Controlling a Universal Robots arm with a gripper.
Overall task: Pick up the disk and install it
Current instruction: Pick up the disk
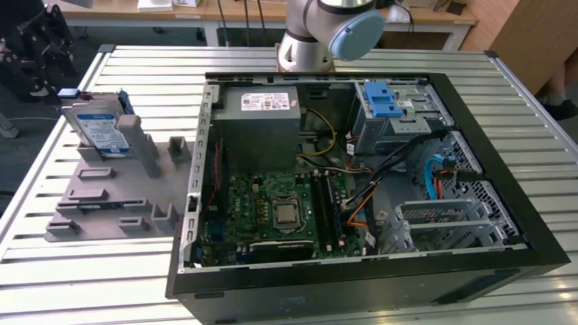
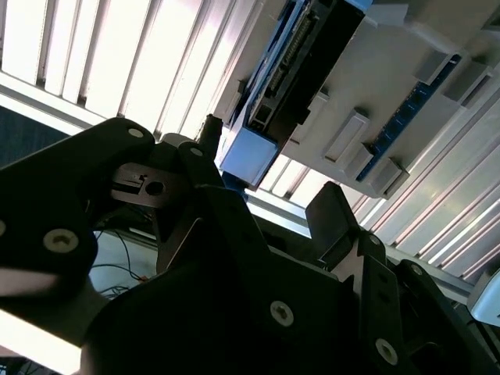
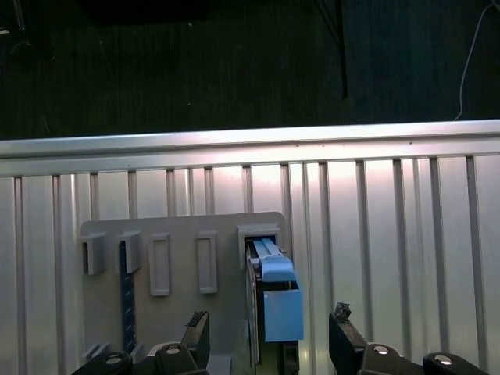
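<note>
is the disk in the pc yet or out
Out: the disk stands in the grey fixture beside the open computer case.

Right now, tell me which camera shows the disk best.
The exterior view: the disk stands in the grey holder, its labelled face in full sight. The first wrist view shows its thin edge and blue end; the second wrist view shows its edge at a slant.

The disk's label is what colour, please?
Blue and white label on the disk; the exterior view shows it best.
</note>
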